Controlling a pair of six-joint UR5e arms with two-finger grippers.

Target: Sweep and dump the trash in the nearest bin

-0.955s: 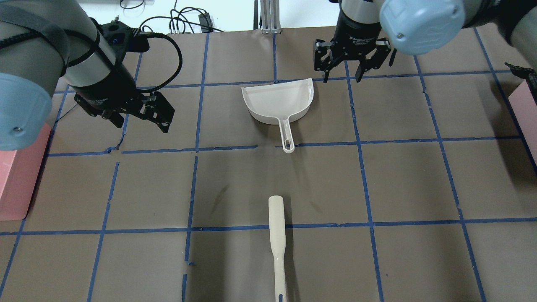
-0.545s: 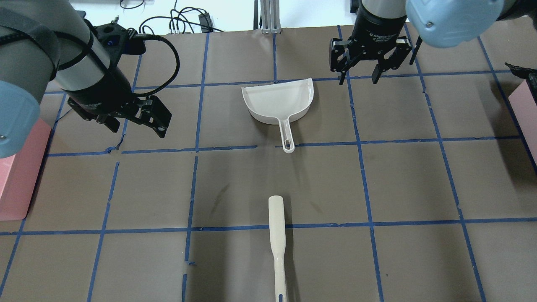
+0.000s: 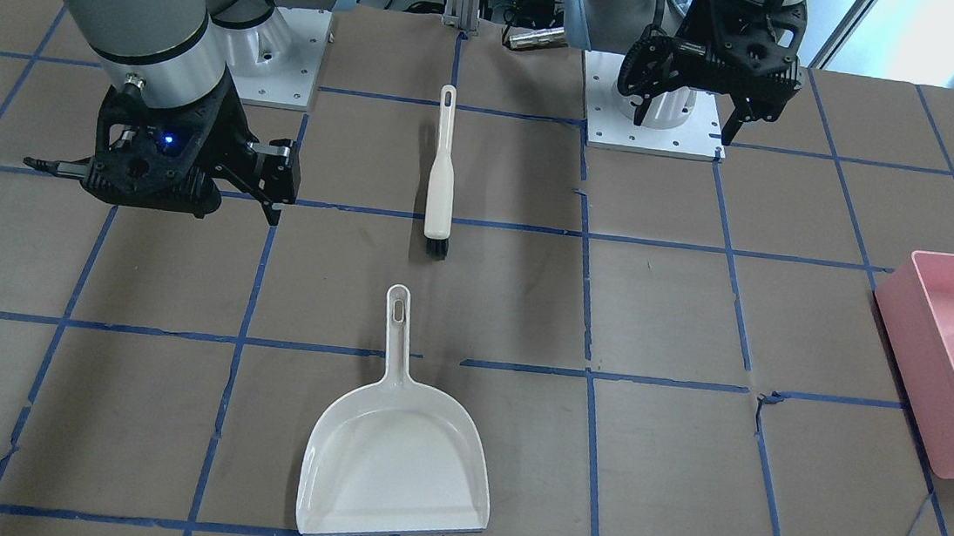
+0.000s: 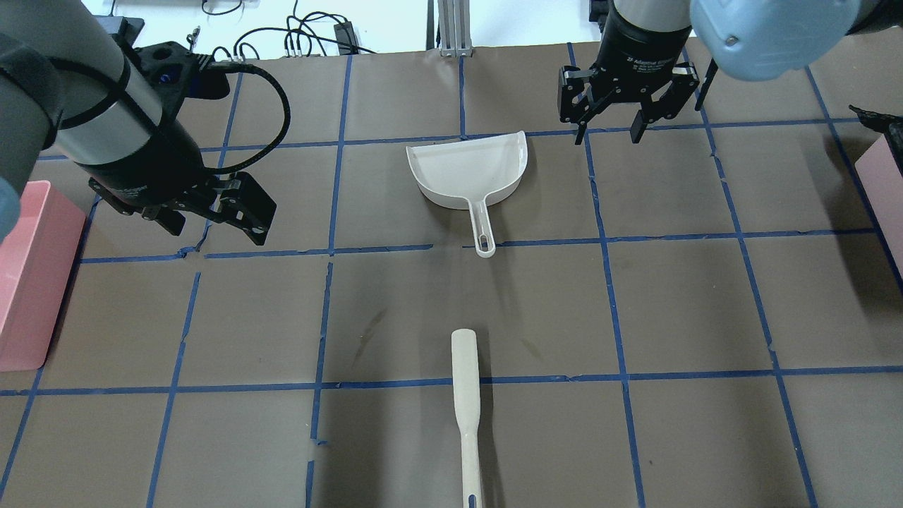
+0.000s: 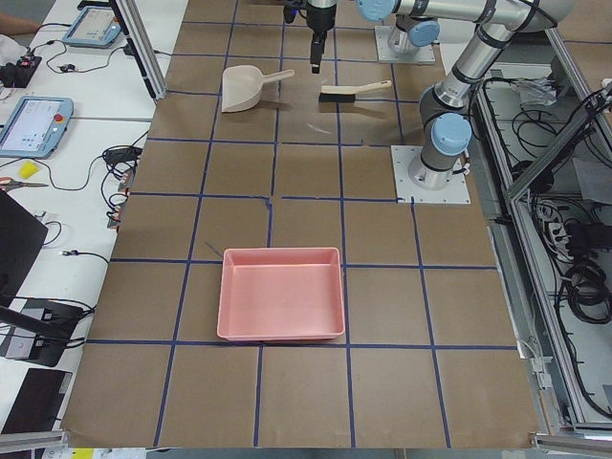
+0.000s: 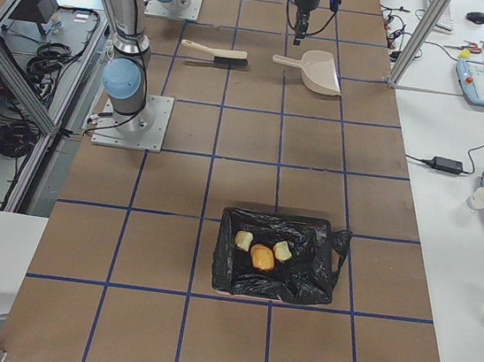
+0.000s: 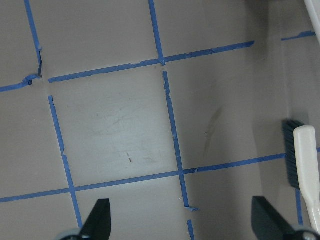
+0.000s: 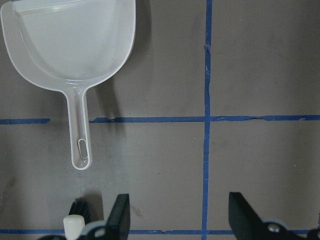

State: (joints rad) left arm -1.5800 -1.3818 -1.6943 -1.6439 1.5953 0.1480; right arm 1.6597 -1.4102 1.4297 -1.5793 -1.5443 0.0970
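Jaws of the left gripper (image 4: 214, 227) and right gripper (image 4: 607, 134) hang released and empty, and since the trash (image 6: 260, 257) lies in the black-lined bin (image 6: 313, 281) with dustpan (image 4: 465, 169) and brush (image 4: 465, 381) flat on the counter (image 4: 691, 303), both arms should probably draw clear high, nudging neither tool.

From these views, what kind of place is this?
Probably a robotics lab workcell, likely for data collection: a table marked with a blue tape grid, an arm bolted to a mounting plate on it, and a teach pendant alongside.
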